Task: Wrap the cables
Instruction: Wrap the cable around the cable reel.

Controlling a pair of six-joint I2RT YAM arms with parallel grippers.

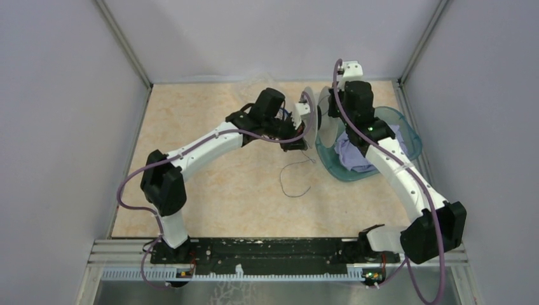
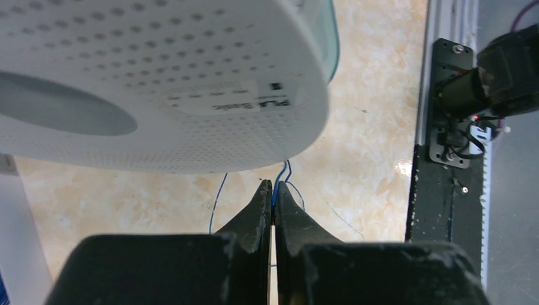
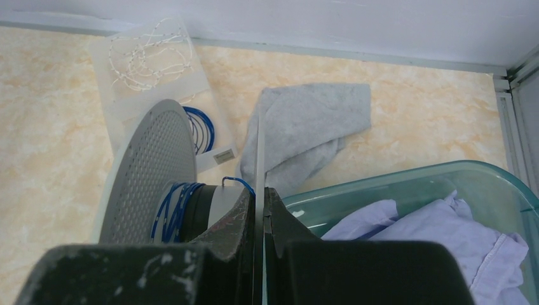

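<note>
The left claw (image 2: 274, 186) was pressed together on a thin cable (image 2: 282, 174), bluish at close range, just below the pale perforated spool (image 2: 191, 95), which was turned up on edge over the bench (image 1: 210, 190). The right claw (image 3: 259, 196) was clamped shut on the rim of the spool's near flange. Several turns of the cable lay wound round the core between the flanges, while a slack loop trailed across the bench in front of the left claw. Beside the spool stood a teal tub (image 3: 407, 183) holding a lilac cloth (image 3: 445, 232). A grey cloth (image 3: 305, 124) and a clear bag (image 3: 152, 63) of wire lay beyond.
</note>
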